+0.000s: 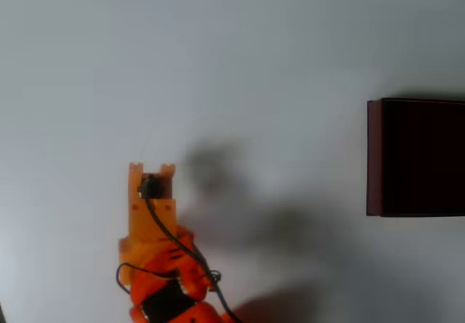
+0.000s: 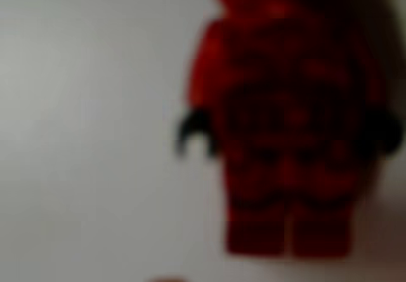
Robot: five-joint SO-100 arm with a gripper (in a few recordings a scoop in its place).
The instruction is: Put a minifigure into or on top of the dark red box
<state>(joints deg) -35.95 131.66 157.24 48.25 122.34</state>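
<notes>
Prob. lab/test bench: white table [image 1: 218, 62] with a dark red box on it.

Soft overhead light; minifigure [image 2: 288, 123] badly blurred (wrist view).

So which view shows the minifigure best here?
The wrist view: the minifigure looms large there, blurred but showing red torso, legs and dark hands. In the overhead view I can't make it out; the orange gripper covers that spot.

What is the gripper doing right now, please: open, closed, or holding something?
Gripper: cannot be told; its fingers are too small from overhead. The minifigure looms blurred and close in the wrist view, but no grip on it shows.
</notes>
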